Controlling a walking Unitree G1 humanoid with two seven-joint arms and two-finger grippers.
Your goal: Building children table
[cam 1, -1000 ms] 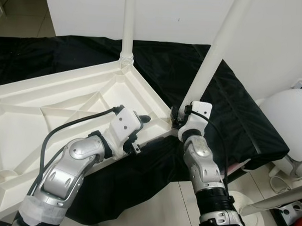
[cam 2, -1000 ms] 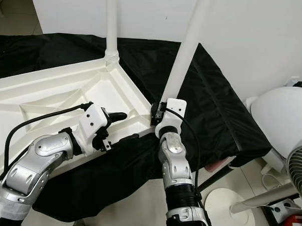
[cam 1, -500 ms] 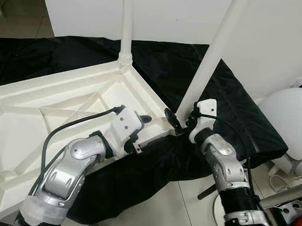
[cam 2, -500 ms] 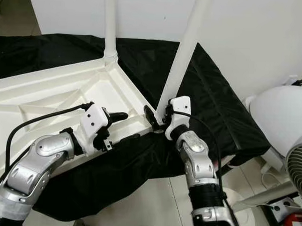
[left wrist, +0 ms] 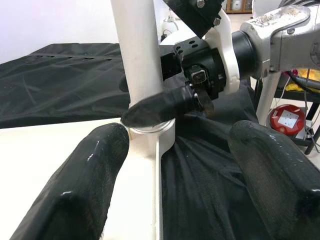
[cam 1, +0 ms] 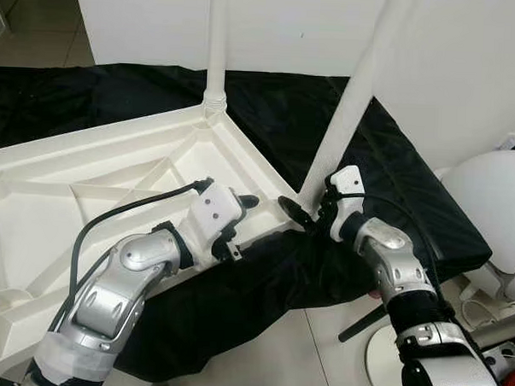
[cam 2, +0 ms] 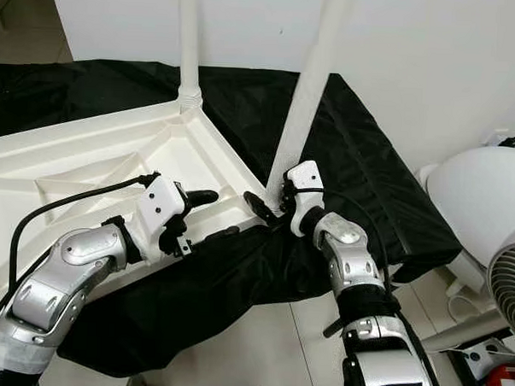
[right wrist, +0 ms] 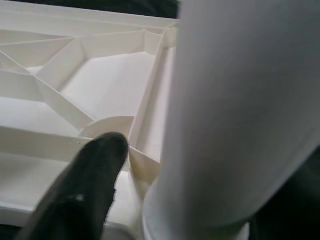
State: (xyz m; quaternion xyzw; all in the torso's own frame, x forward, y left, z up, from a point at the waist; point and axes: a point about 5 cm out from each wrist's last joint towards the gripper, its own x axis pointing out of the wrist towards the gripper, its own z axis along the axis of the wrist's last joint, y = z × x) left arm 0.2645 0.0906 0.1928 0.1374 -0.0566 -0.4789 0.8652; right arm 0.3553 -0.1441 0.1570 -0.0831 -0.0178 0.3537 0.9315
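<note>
Bright, even indoor light; head views sharp. Wrist views soft, near fingers (left wrist: 85, 185) blurred; faint glare.

Both white legs (cam 1: 355, 103) cut off at the top frame edge, tabletop (cam 1: 34, 226) cropped at left, right claw (cam 1: 312, 214) half hidden behind the leg base
</note>
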